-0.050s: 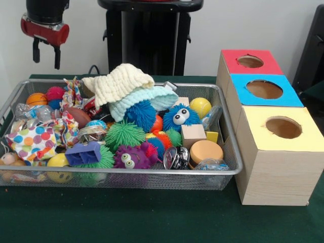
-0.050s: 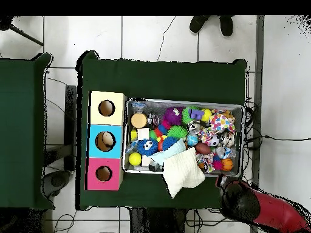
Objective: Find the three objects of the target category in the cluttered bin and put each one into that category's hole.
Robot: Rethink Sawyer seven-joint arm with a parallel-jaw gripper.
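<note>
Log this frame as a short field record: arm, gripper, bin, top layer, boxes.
arm: raised behind the bin's corner, clear of the contents
gripper: open, empty, two dark fingers pointing down
bin: wire-mesh tray on green table, heaped with toys
top layer: cream knit cloth over a light-blue knit cloth, partly draped over the far rim
visible toys: blue googly-eyed fuzzy ball, green spiky ball, yellow ball, wooden cube
boxes: red-topped box, blue-topped box, yellow-topped box, one round hole each
</note>
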